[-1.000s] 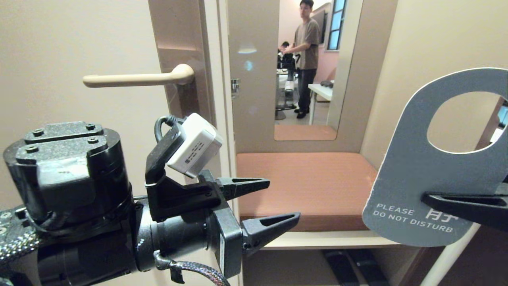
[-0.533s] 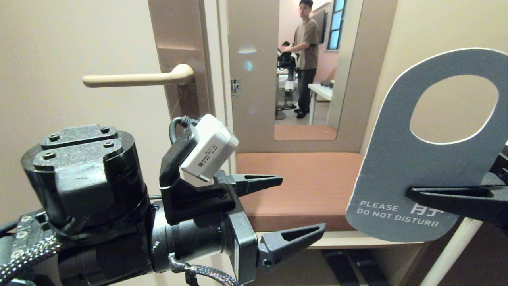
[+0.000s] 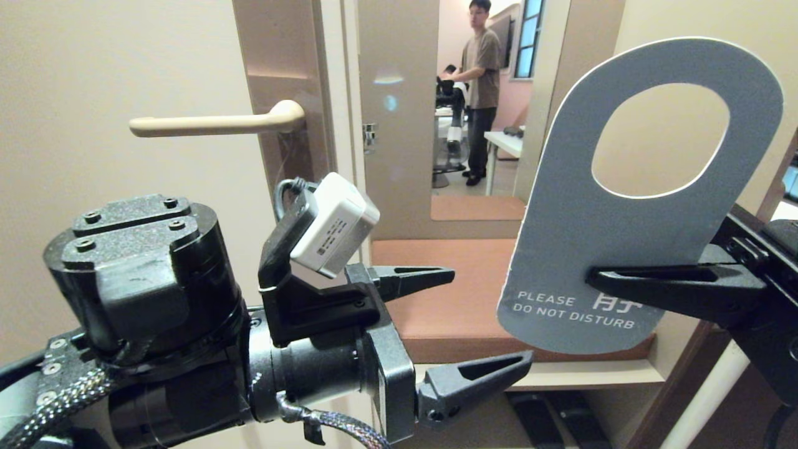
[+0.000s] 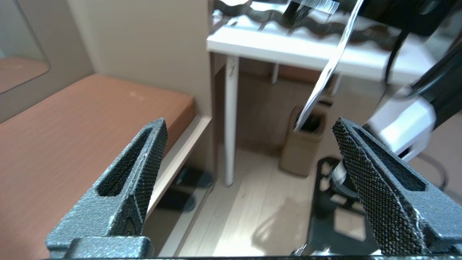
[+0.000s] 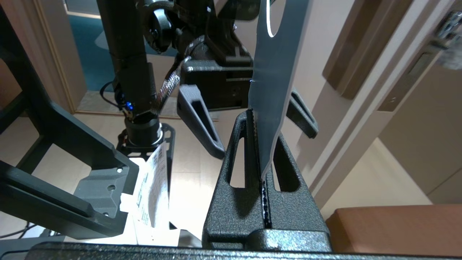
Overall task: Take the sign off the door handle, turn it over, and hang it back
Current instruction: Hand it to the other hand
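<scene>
My right gripper is clamped on the sign, at 3 o'clock of the bare door handle. My left gripper gapes empty. The sign looks light, thin, bendable: grip low, leaving the hole free.

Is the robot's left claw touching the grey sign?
Apart. In the head view the left gripper hangs open beside the sign, with brown bench showing between them; the right gripper pinches it.
</scene>
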Available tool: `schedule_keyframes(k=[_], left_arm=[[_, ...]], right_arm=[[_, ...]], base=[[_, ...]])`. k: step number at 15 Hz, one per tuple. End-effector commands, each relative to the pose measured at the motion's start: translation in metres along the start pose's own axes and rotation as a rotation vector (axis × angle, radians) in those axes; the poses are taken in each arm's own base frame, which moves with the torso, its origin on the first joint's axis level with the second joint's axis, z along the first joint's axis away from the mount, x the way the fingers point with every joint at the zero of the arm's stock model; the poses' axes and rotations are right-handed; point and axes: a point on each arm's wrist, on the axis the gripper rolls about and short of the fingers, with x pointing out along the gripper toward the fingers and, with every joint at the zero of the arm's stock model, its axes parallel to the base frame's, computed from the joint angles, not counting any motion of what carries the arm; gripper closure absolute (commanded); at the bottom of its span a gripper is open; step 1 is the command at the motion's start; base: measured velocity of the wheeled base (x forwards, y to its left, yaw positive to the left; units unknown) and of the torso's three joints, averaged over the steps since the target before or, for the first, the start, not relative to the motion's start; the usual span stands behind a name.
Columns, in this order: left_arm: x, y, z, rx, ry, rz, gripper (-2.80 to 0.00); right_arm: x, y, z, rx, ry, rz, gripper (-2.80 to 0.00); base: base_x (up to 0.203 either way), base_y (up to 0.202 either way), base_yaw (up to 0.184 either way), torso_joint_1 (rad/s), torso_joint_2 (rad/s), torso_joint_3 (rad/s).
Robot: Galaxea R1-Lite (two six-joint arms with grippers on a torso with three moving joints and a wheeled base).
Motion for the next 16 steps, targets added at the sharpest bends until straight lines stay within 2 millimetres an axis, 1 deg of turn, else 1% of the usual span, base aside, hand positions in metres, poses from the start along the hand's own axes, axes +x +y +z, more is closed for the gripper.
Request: schedule_keyframes(k=[1, 3, 6, 8, 12, 16], left_arm=[[0.002, 0.000, 0.000, -0.009, -0.012, -0.014, -2.80], [0.003, 0.000, 0.000, -0.009, -0.012, -0.015, -2.80], [0.005, -0.008, -0.001, -0.010, -0.007, -0.047, -2.80], [0.008, -0.009, -0.003, -0.010, -0.002, -0.055, -2.80], [0.011, -0.009, -0.004, -0.007, -0.014, -0.061, -2.80], [0.012, -0.009, -0.004, -0.007, -0.011, -0.076, -2.80]], right_arm=[[0.005, -0.004, -0.004, 0.013, 0.010, 0.015, 0.00], [0.009, -0.004, -0.005, 0.018, 0.013, 0.028, 0.00], [0.018, -0.007, -0.007, 0.008, 0.004, 0.052, 0.00], [0.022, -0.006, -0.008, 0.010, 0.006, 0.072, 0.00], [0.030, -0.002, -0.010, 0.019, 0.009, 0.110, 0.00], [0.036, -0.006, -0.013, 0.013, 0.003, 0.115, 0.00]], base=[[0.000, 0.000, 0.000, 0.000, 0.00, 0.000], [0.000, 0.000, 0.000, 0.000, 0.00, 0.000], [0.000, 0.000, 0.000, 0.000, 0.00, 0.000], [0.000, 0.000, 0.000, 0.000, 0.00, 0.000], [0.000, 0.000, 0.000, 0.000, 0.00, 0.000], [0.000, 0.000, 0.000, 0.000, 0.00, 0.000]])
